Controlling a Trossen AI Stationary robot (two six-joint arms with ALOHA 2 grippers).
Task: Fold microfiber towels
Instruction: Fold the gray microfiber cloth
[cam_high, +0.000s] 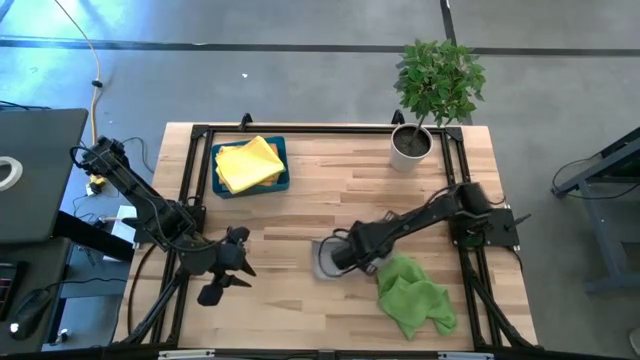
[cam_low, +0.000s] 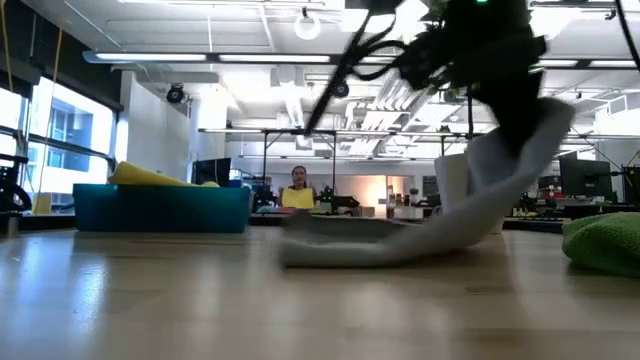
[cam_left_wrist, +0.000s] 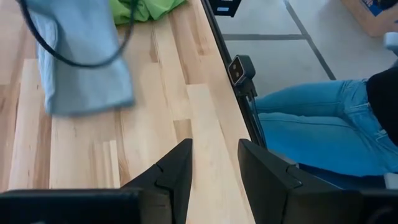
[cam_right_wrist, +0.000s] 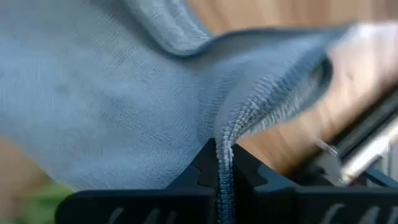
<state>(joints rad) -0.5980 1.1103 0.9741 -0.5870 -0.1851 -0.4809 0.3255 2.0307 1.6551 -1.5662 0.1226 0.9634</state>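
Observation:
A grey towel (cam_high: 324, 258) lies at the table's middle, one end raised, with my right gripper (cam_right_wrist: 225, 152) shut on it. Next to it, toward the near right corner, a green towel (cam_high: 412, 296) lies bunched on the table. A yellow towel (cam_high: 250, 163) rests in the dark teal tray (cam_high: 284, 183) at the far left. My left gripper (cam_left_wrist: 214, 168) hovers open over the near left part of the table (cam_high: 225, 270), with nothing between its fingers. My right gripper pinches the grey towel's stitched edge (cam_right_wrist: 235, 132) between its two shut fingers. It comes slanting down from the table's right side. The held end (cam_low: 520, 150) is lifted and the cloth slopes down from it; the towel's other part (cam_low: 340, 250) lies on the table.
A potted plant (cam_high: 432, 95) stands at the far right corner. A black frame (cam_high: 300, 130) runs along the table's edges. A person in blue jeans (cam_left_wrist: 317, 124) sits beyond the table's edge in the left wrist view. Bare wood shows at the table's middle and near left.

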